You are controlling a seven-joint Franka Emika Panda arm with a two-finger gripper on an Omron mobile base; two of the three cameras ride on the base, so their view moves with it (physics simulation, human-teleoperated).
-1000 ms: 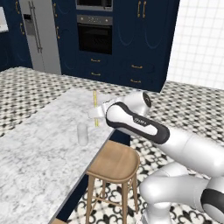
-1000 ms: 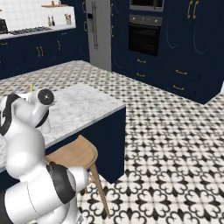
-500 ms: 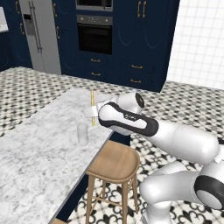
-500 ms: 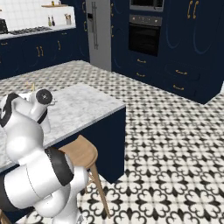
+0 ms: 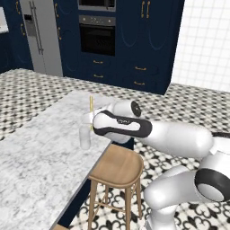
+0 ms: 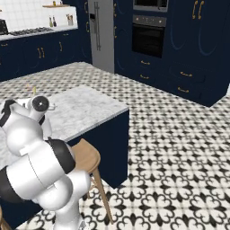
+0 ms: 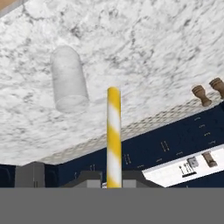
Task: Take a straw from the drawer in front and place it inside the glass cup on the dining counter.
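Note:
My gripper (image 5: 91, 120) is shut on the straw (image 5: 91, 105), a yellow-and-white striped stick held upright over the dining counter (image 5: 40, 166). The glass cup (image 5: 84, 137) stands on the marble just below and slightly left of the straw's lower end. In the hand view the straw (image 7: 113, 131) rises from between my fingertips (image 7: 89, 179), with my gripper (image 7: 113, 183) at the bottom edge. There the glass cup (image 7: 68, 78) lies up and to the left of the straw's tip. The straw's top (image 6: 34, 90) pokes out behind my arm in the right base view. The drawer is out of view.
A wooden stool (image 5: 117, 168) stands against the counter's near edge, under my arm, and shows again as the stool (image 6: 85, 155) beside the navy base. Navy cabinets, an oven (image 5: 96, 38) and a fridge (image 5: 40, 36) line the far wall across patterned floor.
My arm has stretched further left and sunk a little. The straw has shifted left and slightly down, closer to the glass cup. The jaws stayed shut on it.

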